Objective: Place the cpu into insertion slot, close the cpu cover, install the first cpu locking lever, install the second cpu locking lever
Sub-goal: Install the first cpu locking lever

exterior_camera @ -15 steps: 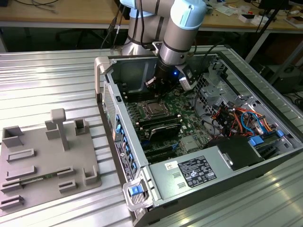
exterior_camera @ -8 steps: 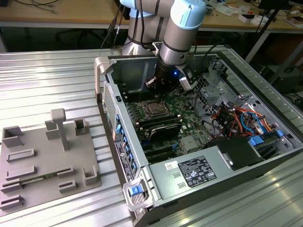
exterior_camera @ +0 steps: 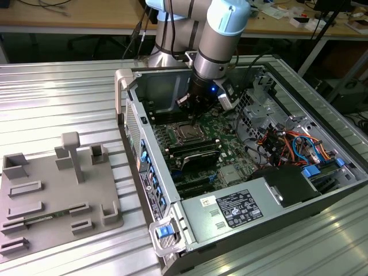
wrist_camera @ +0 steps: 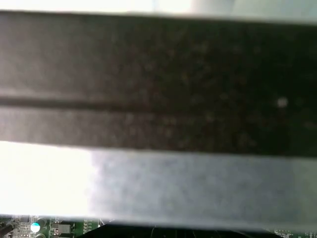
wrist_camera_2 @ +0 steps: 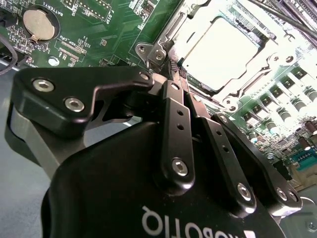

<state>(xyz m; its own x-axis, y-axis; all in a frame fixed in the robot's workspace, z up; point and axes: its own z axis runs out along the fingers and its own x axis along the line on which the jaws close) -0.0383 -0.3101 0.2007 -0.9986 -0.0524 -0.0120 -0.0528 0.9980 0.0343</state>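
The cpu (wrist_camera_2: pixel 220 49) shows its silver-grey top inside the insertion slot (exterior_camera: pixel 187 133) on the green board. The shiny cpu cover (wrist_camera_2: pixel 250 74) lies flat around it as a frame. My gripper (wrist_camera_2: pixel 174 73) is shut, its two black fingers (wrist_camera_2: pixel 177 124) pressed together with nothing held between them. The tips sit right at one corner of the cover, beside a small metal tab (wrist_camera_2: pixel 154 52). In the exterior view the gripper (exterior_camera: pixel 192 112) hangs just behind the socket, inside the open computer case. I cannot make out the locking levers clearly.
Long black memory slots (exterior_camera: pixel 195 155) run in front of the socket. The power supply (exterior_camera: pixel 241 210) and bundled cables (exterior_camera: pixel 287 144) fill the case's near and right parts. A coin battery (wrist_camera_2: pixel 38 24) sits on the board. A grey fixture plate (exterior_camera: pixel 57 195) lies on the exterior view's left.
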